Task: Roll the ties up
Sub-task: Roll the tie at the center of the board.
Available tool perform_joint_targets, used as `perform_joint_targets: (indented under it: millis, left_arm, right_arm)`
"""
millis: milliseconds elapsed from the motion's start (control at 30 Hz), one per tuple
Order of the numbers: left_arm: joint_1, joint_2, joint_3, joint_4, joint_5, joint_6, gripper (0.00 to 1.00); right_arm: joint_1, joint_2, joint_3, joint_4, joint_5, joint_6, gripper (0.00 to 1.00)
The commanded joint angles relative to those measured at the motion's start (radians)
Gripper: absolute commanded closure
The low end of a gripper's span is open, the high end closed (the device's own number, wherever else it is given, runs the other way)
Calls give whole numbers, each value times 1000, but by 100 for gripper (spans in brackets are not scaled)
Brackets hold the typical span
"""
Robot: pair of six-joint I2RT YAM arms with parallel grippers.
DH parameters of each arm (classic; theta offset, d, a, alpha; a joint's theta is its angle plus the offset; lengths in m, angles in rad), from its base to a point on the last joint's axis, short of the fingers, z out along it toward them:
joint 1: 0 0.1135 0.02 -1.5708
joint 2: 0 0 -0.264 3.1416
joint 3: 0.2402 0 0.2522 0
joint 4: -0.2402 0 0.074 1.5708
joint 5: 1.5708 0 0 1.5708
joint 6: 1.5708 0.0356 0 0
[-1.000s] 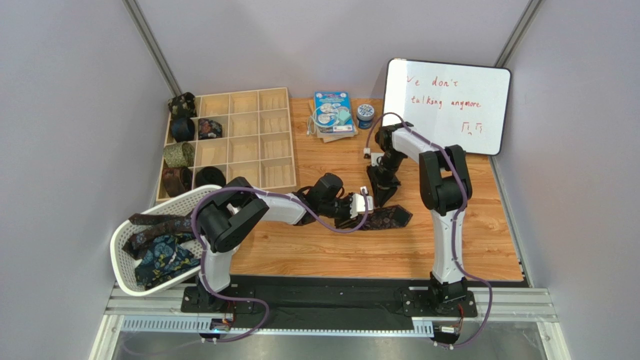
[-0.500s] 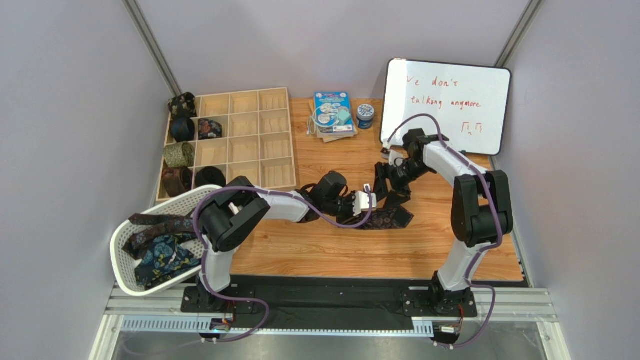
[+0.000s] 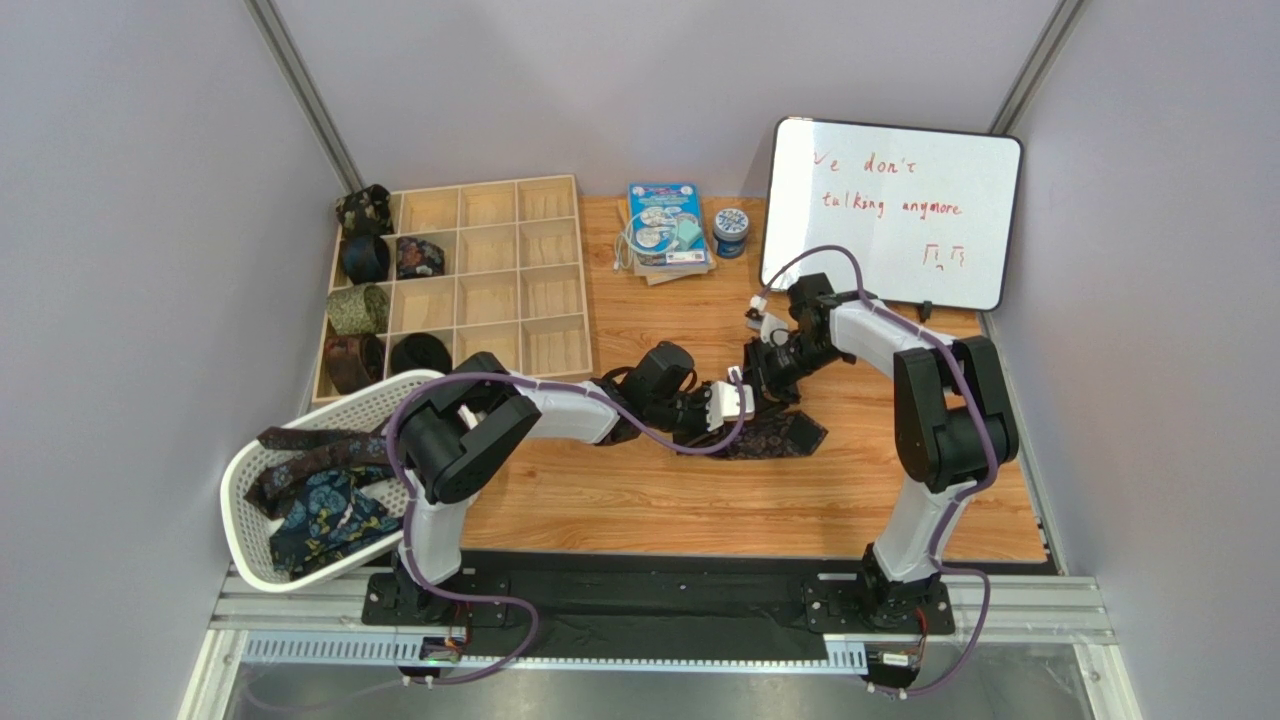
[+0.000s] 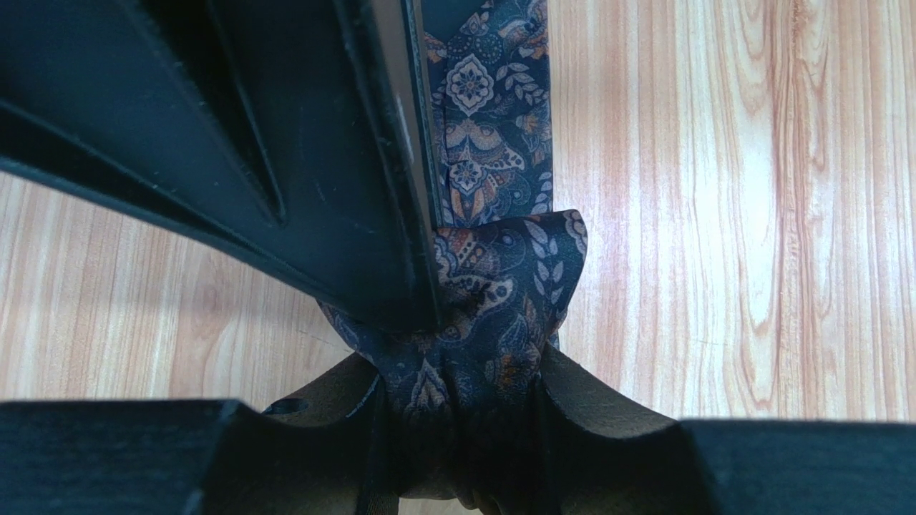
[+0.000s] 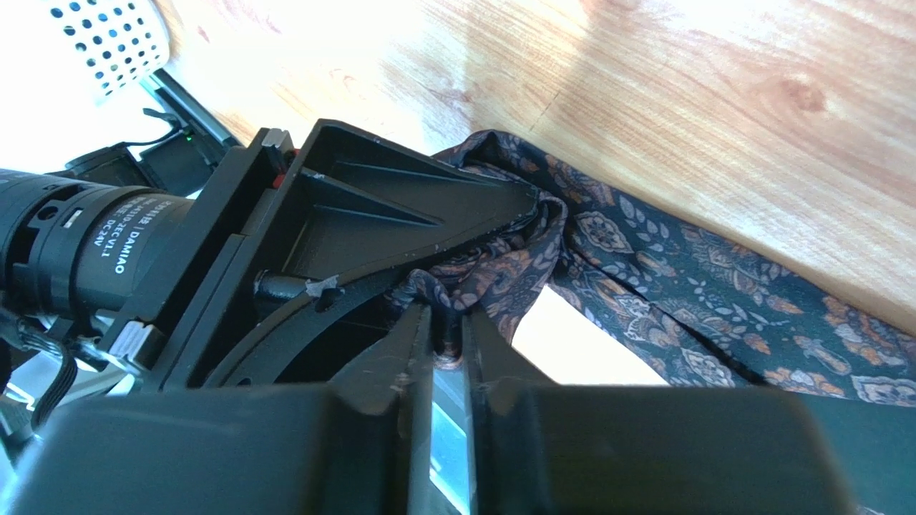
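Left pincer (image 4: 460, 399) clamped on bunched tie (image 4: 489, 118), right pincer (image 5: 439, 335) nipped on same fold right against it, tail trailing on tabletop (image 4: 753, 215) beyond; thin nip may slip, letting the fold unroll.

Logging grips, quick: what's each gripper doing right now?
Left gripper: closed on the tie, fabric bunched between its jaws.
Right gripper: closed, pinching a fold of the same tie.

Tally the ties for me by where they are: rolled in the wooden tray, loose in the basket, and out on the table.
Rolled ties in the wooden tray: 6
Loose ties in the white basket: 2 visible
Patterned tie on the table: 1
Total: 9
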Motion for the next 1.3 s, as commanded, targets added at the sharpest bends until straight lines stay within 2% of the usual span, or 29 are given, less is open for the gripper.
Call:
perform_joint_targets:
  millis: [0,100,267,500,533,767,800,967,1000,1167,1267]
  left_arm:
    - [2,59,-35,-175,-56,-14,66]
    - [5,55,-29,-170,-53,-35,63]
    - [8,-10,-57,-109,-22,-97,40]
    - [14,-93,-77,1,30,-198,32]
    - [14,-93,-78,14,28,-212,28]
    - [14,-72,-69,116,42,-287,25]
    - [14,-67,-69,129,44,-296,17]
    - [13,-47,-65,233,16,-394,14]
    - [11,-44,-65,248,10,-423,1]
    - [-15,12,-32,288,-48,-456,1]
    - [-18,57,-12,324,-53,-505,4]
  right_arm:
    - [1,24,-20,22,96,-41,100]
    - [-6,19,-30,12,150,-57,100]
    - [-7,13,-37,24,282,-63,100]
    - [-4,21,-22,32,425,-57,100]
    - [-4,22,-19,34,440,-54,100]
    - [17,48,-5,49,547,-6,100]
    - [20,53,-2,49,549,1,100]
    - [36,82,18,64,574,24,100]
    - [36,85,16,64,574,28,100]
    - [39,103,16,69,568,40,100]
    - [40,108,12,70,558,55,100]
